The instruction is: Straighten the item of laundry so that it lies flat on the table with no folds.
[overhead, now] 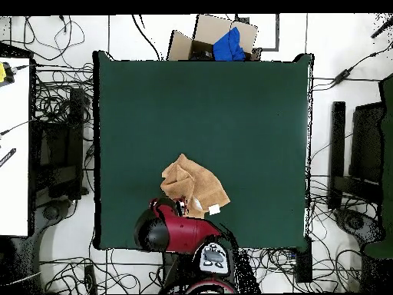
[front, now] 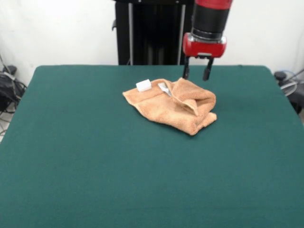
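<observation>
towel [front: 173, 107]: bunched, one side doubled over itself, white tag [front: 144, 85] up, lying on the table [front: 71, 156] nearer its far edge than the near one | gripper [front: 197, 74]: jaws apart and empty, poised above the folded side, likely to pinch that layer and draw it flat

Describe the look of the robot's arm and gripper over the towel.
The arm ends in a black cylindrical section with a red top and a silvery ring at its base. Below sits a glossy red rounded block, from which the gripper hangs on two thin black fingers. From overhead the arm is a red shell with black joints.
</observation>
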`<act>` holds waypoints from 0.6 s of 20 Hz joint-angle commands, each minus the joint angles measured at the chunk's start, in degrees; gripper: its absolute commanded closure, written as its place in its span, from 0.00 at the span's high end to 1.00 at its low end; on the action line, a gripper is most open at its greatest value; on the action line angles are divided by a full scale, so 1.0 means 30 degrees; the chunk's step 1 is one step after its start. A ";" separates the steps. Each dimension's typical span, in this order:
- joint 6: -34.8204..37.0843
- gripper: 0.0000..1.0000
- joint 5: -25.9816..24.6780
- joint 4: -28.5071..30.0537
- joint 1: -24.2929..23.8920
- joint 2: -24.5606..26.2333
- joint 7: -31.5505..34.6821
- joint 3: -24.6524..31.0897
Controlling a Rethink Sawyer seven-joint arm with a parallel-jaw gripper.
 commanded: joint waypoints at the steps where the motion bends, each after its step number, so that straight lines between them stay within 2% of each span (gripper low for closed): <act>1: -0.1450 1.00 0.0036 -0.1403 0.0173 0.0712 0.3390 -0.0510; 12: -0.1960 1.00 -0.0486 -0.1348 -0.0575 0.0375 0.3016 -0.0771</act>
